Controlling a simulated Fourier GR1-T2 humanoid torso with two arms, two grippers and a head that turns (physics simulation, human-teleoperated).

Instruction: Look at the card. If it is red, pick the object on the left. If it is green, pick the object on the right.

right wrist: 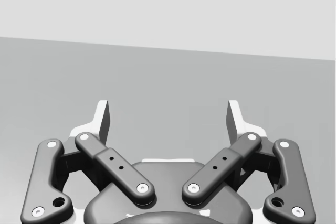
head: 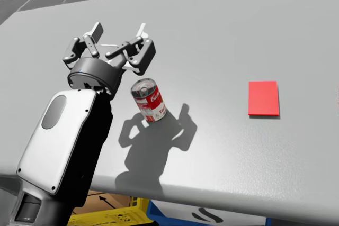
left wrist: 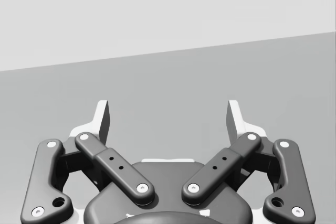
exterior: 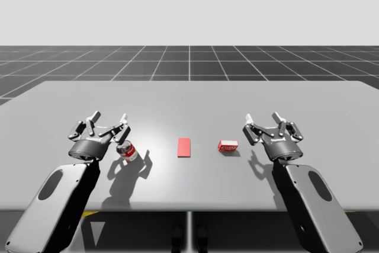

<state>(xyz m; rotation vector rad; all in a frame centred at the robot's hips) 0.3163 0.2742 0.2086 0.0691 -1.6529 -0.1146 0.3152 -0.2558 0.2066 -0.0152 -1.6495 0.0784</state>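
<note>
A flat red card (exterior: 184, 147) (head: 263, 98) lies at the table's middle. Left of it stands a red and white can (exterior: 127, 151) (head: 149, 100), slightly tilted. Right of the card sits a small red box (exterior: 228, 145). My left gripper (exterior: 109, 119) (head: 118, 34) (left wrist: 168, 116) hovers open just left of and above the can, with nothing between its fingers. My right gripper (exterior: 263, 118) (right wrist: 168, 116) is open to the right of the red box, apart from it and holding nothing.
The grey table (exterior: 189, 102) stretches wide behind the objects. Its front edge (head: 212, 199) runs close below the can, with yellow and blue things under it on the floor.
</note>
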